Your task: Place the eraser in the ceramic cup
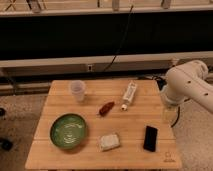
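Your eraser (150, 138) lies flat, far right of the green bowl (68, 131), near the wooden table's (135, 120) front-right edge with bare wood around it. The ceramic cup (77, 90) stands upright just behind the bowl. The gripper (169, 113) hangs beyond the right edge, farther from the bowl than the eraser; its grip can't be made out.

no text or label can be read.
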